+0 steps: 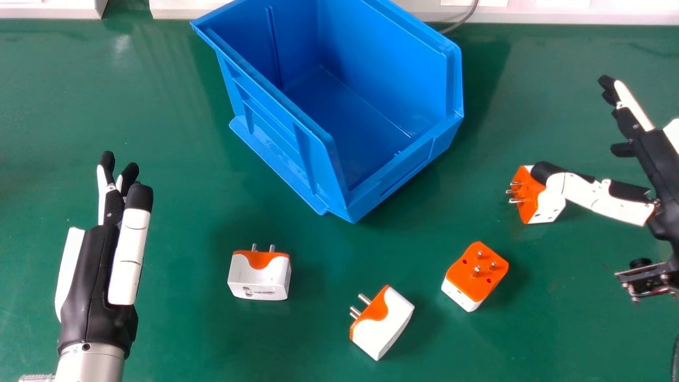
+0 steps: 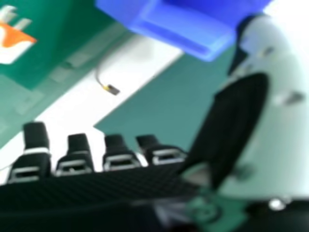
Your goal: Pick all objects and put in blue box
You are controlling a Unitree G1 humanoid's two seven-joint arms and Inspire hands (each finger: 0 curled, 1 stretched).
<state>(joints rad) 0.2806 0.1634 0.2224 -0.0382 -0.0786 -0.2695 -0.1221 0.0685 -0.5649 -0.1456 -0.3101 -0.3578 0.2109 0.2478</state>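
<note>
Green counter [image 1: 175, 329]; left hand [image 1: 95, 276] open, right hand [image 1: 660, 164] spread, thumb [image 1: 589, 193] high above plug adapter [image 1: 529, 200]. Probably light, hard, slightly slippery; pinch white sides [image 1: 547, 210], clear of pins [image 1: 515, 200].

Green table [image 1: 159, 111], grey cable [image 1: 462, 22] (curved).

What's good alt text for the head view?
Open-topped blue box on a green table, with four orange-and-white plug adapters outside it. A robot's open left hand is at left; its open right hand is at right, thumb overlapping the rightmost adapter.
</note>
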